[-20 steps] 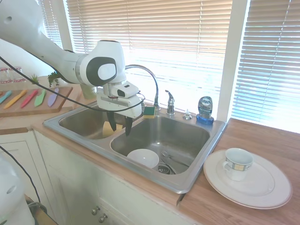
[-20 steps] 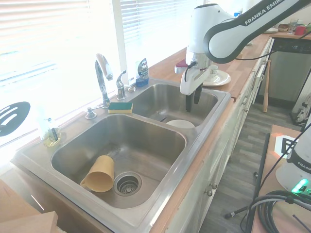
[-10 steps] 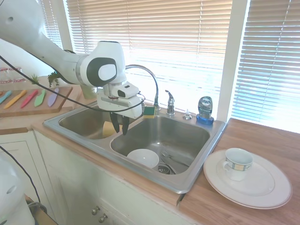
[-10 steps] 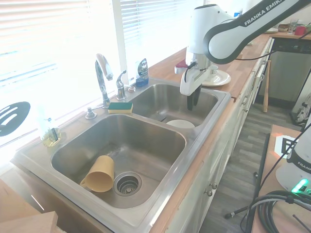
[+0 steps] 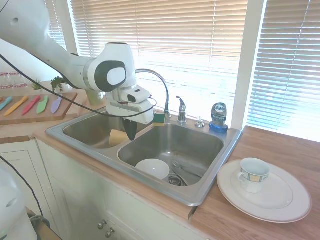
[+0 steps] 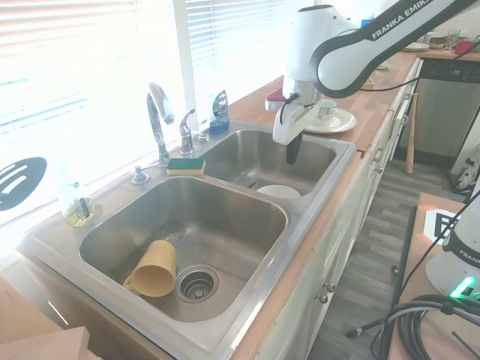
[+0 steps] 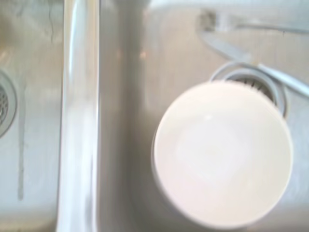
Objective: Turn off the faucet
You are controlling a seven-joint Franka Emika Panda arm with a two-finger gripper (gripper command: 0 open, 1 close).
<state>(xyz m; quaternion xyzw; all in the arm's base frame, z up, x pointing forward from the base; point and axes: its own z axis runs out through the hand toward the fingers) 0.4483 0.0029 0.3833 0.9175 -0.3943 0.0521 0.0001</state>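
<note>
Horizontal window blinds (image 5: 165, 45) admitted bright daylight behind the steel double sink (image 6: 225, 225). A wooden countertop (image 5: 280, 150) ran above white cabinets (image 5: 75, 195). Grey plank flooring (image 6: 367, 277) lay alongside.

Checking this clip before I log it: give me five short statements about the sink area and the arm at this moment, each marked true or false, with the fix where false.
1. The gripper hangs above the sink basin that holds the white round bowl. True.
2. The gripper's fingers are clamped on the short chrome lever handle of the faucet. False: it is well apart from the handle, holding nothing.
3. A tan plastic cup lies on its side beside the drain of the other basin. True.
4. The green and yellow sponge floats inside the white bowl. False: it rests on the sink deck near the base of the arched chrome spout.
5. The white mug stands on the large white plate on the wooden counter. True.
</note>
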